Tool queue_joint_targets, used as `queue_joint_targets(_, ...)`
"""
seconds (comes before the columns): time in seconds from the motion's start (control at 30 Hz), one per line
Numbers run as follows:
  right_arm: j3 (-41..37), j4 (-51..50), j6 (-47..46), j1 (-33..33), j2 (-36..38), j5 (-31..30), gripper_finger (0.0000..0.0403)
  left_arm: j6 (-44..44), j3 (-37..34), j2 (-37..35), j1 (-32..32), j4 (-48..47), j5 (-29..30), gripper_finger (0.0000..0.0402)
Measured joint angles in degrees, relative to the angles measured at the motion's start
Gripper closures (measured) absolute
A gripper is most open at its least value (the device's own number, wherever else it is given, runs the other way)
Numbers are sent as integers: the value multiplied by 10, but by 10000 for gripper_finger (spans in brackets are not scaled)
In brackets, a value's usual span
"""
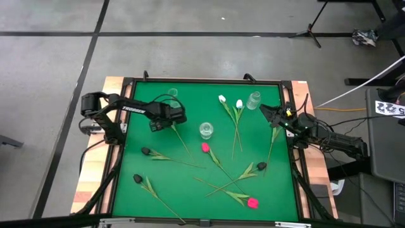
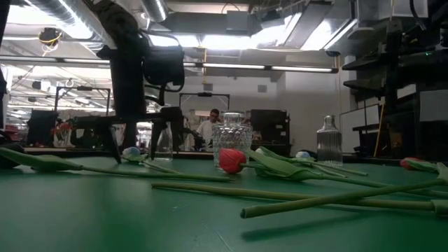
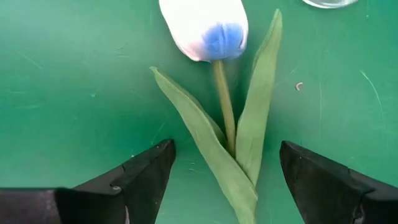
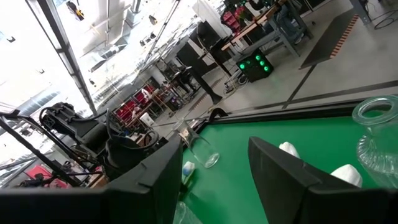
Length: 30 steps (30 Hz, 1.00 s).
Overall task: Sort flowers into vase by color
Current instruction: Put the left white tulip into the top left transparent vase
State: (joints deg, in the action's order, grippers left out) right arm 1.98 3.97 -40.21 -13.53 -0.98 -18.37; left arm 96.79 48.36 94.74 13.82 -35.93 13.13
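My left gripper is open and hangs low over a white tulip lying flat on the green table. Its fingers stand on either side of the stem and leaves, just below the bud, without touching them. In the low view the left gripper points down, with the white tulip's bud between the fingertips. Two more white tulips, two pink ones and three black ones lie scattered. My right gripper waits open at the right edge.
Three clear glass vases stand on the table: one at the far left, one in the middle close to my left gripper, one at the far right beside my right gripper. Crossed stems cover the near right part. A raised frame edges the table.
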Motion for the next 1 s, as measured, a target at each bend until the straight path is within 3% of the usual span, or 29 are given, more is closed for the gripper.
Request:
queue_joint_targets(0.17,0,-8,0,0,0,0,219,-10,-1,0,0,1,-1,136)
queue_joint_targets(0.5,0,-11,0,0,0,0,219,15,-2,1,1,-11,-2,299)
queue_joint_targets(0.7,0,-11,0,0,0,0,219,6,-3,-4,-2,-13,-3,372)
queue_joint_targets(0.83,0,-12,0,0,0,0,219,13,-4,-20,-11,-15,-2,394)
queue_joint_targets(1.0,0,-23,0,0,0,0,219,5,-4,-52,-11,-19,2,385)
